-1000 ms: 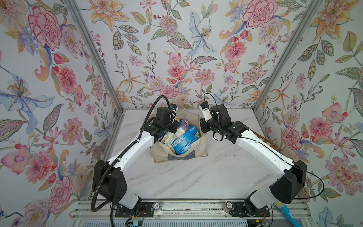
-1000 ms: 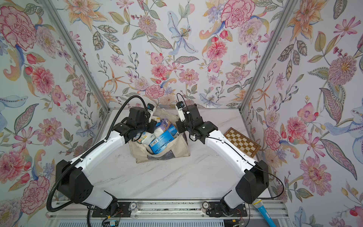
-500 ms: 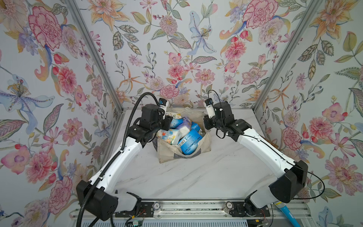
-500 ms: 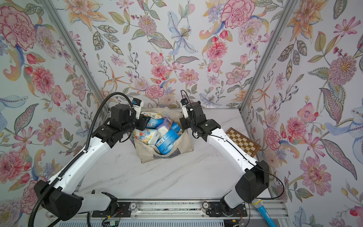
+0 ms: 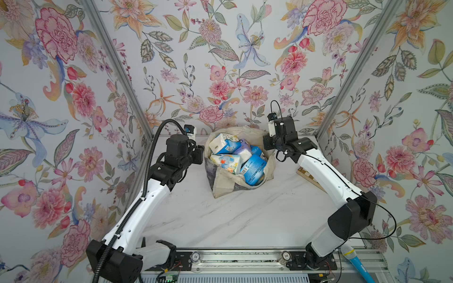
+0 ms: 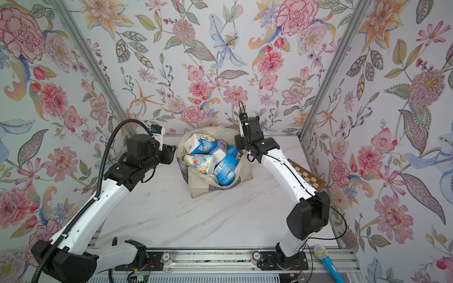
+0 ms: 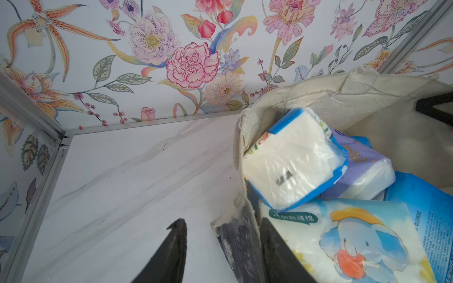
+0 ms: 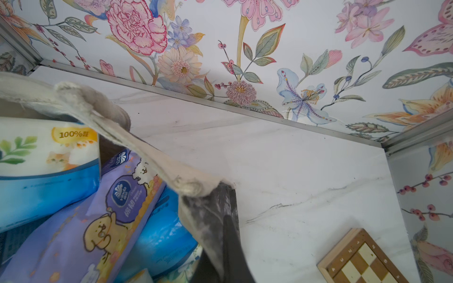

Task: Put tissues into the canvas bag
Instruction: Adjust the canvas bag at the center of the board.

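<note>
Cream canvas bag (image 5: 221, 182) rim now hangs free between the parted jaws of the left gripper (image 7: 222, 220), just released; the right gripper (image 8: 228, 227) stays clamped on the opposite rim. With the tissues (image 5: 235, 156) piled inside the bag, packing looks about finished.

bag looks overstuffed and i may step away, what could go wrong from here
1. The left gripper is open astride the rim of the canvas bag; only the right gripper pinches it, so the bag may slump.
2. The tissues sit below the rim; if the bag slumps, the top pack could slide out.
</note>
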Motion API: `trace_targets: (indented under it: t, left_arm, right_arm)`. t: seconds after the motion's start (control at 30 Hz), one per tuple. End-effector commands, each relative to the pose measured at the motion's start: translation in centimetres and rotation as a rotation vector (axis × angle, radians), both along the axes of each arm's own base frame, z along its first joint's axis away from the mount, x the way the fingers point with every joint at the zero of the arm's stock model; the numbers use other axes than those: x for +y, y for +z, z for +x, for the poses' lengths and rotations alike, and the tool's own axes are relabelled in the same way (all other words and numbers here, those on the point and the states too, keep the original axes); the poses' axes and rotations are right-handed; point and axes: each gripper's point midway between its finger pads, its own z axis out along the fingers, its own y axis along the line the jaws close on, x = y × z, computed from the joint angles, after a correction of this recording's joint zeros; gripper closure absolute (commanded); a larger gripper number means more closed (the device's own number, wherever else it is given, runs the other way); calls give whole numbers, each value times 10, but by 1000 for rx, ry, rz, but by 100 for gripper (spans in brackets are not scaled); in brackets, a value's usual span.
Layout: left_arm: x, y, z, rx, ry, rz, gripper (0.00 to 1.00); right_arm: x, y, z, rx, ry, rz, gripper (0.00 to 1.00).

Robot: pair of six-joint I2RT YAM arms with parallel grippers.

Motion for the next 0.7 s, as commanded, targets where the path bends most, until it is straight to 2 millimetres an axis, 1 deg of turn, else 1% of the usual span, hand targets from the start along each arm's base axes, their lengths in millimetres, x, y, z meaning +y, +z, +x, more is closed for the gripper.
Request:
trace_targets:
  t: [0.0,0.1,0.17,0.27,0.33,0.5,0.63,0.67]
  left_arm:
    - [-12,2,7,-18,-34,-72,41]
    - [-16,-2,10,-8,-45,-75,40]
    - [-16,-11,12,15,-44,-66,39]
    - [-13,-20,12,37,-28,-45,40]
    - [-8,-20,11,32,-9,-36,39]
    - [3,-12,8,-2,28,-17,37]
    - [9,-11,6,-6,48,-1,37]
    - [11,-10,5,-9,55,4,37]
  right_arm:
    - [7,47,13,-127,-9,105,98]
    - [10,44,15,-118,2,112,93]
    - [13,44,16,-114,12,120,87]
    - [18,46,16,-112,38,139,70]
    - [21,49,15,-119,61,157,62]
    - [25,59,14,-142,84,197,54]
    - [22,64,13,-158,81,211,51]
    - [21,66,13,-165,79,215,49]
